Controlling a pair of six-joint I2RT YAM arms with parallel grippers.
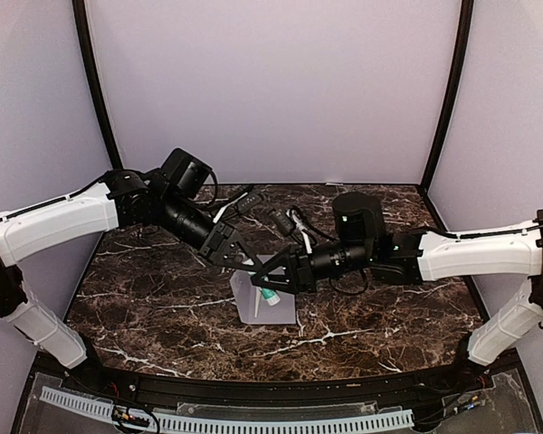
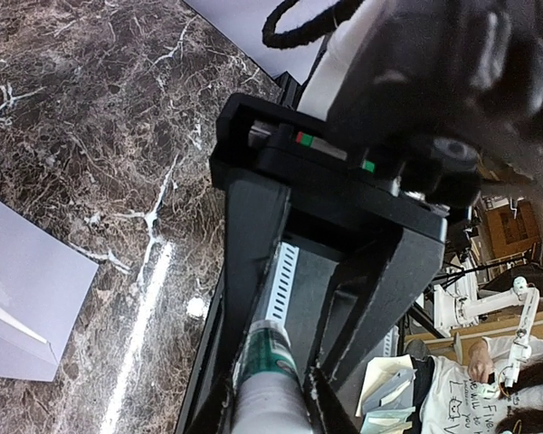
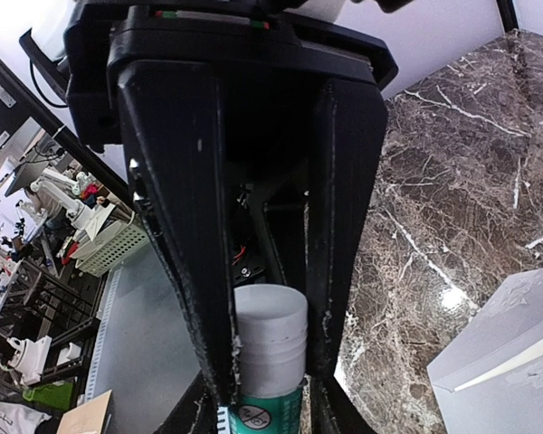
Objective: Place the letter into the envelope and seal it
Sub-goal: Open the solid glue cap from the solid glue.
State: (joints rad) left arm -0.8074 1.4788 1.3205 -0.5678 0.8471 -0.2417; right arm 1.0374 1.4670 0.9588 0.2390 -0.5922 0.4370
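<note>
I am seeing the envelope (image 1: 282,313) lying flat mid-counter, the letter not showing. Above it my left fingers (image 2: 253,271) are gripping a glue stick (image 1: 268,296) by its body, while my right fingers (image 3: 344,226) are pinching its white cap (image 3: 270,330). I am judging this as the sealing step, and next I am needing a straight pull to free the cap.

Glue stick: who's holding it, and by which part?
Both arms. The left gripper clamps the glue stick on its green-and-white body. The right gripper has closed around the white cap, which fills the gap between its fingers.
</note>
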